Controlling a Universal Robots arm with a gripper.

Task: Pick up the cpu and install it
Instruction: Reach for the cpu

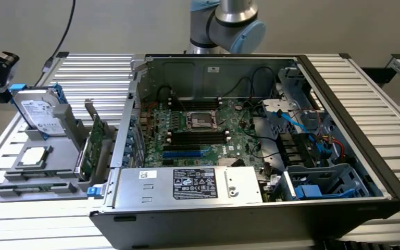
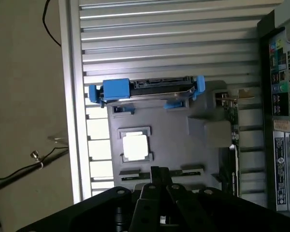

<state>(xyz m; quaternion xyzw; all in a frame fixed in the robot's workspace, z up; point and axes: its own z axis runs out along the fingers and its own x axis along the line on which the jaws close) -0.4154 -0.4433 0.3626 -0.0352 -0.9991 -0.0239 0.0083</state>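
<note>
The gripper (image 2: pixel 159 178) hangs high above the gray tray (image 1: pixel 55 179) with its two fingers pressed together and nothing between them; the cpu (image 1: pixel 35 155) lies flat in its own little pocket in the tray, not picked up yet; the hard drive (image 1: pixel 39 112) stands on the tray just beside it; the green card (image 1: pixel 92 143) stands on the tray's side by the computer case (image 1: pixel 346 130). Fingers this tight could bump the flat chip instead of grabbing it; a crooked hold might drop it; it could also hit the hard drive.
</note>
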